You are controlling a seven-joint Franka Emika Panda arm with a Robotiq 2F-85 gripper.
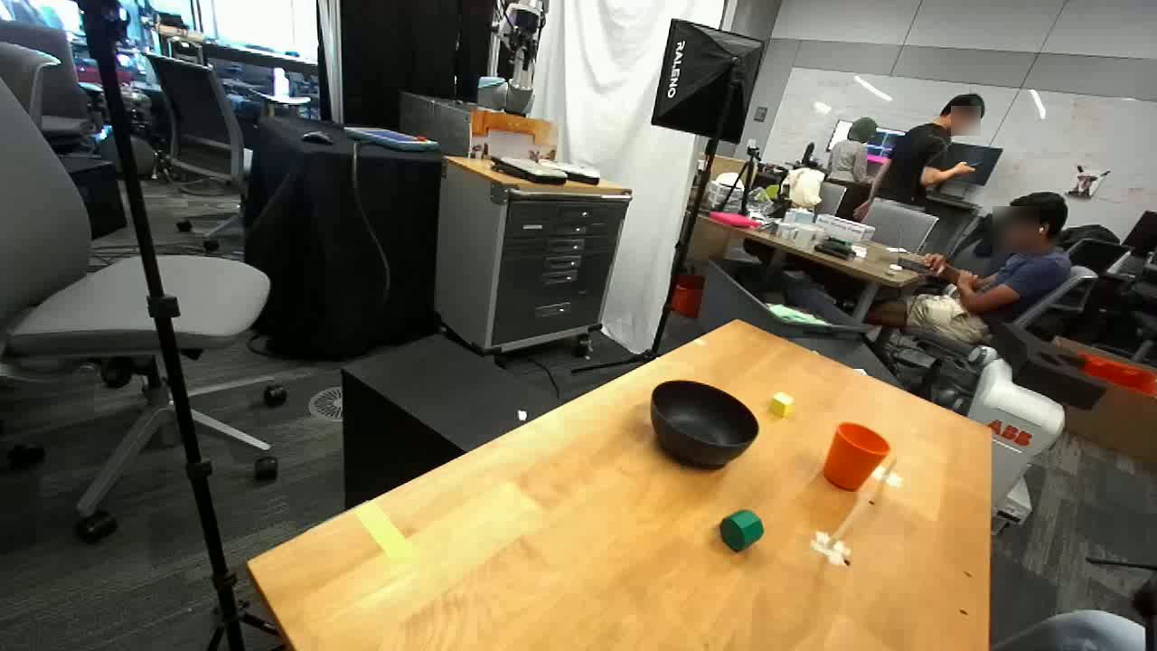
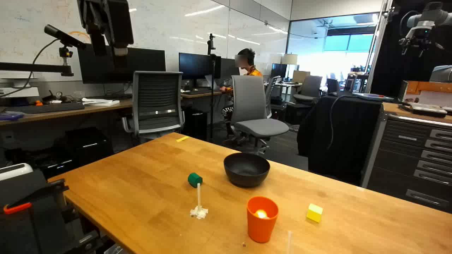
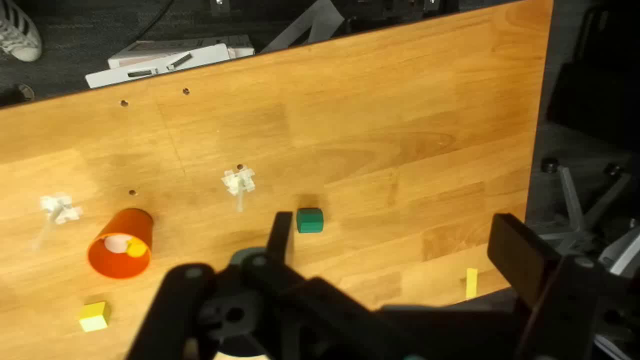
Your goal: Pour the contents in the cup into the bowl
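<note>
Our tool [image 3: 397, 240] holds nothing, jaws spread wide. We see the bowl [image 2: 246, 178] at lower middle in an exterior view; the upright cup [image 3: 132, 225], at left in the wrist view, likely wants a square, gentle grip, kept level so its contents [image 2: 261, 213] stay in.

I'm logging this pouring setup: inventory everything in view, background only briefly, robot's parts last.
table: one, tan, foreground
cup: one, orange, upright on table
contents: count unclear, yellow and whitish, in cup
bowl: one, black, on table
cube: one, yellow, near the cup
faceted block: one, green, on table
thin sticks: two, whitish, rising from white patches
strip: one, yellow, near table edge
drawer cabinet: one, gray, background
chairs: several, gray, background
people: several, clothing varied, background
gripper: one, black, open, above table
</note>
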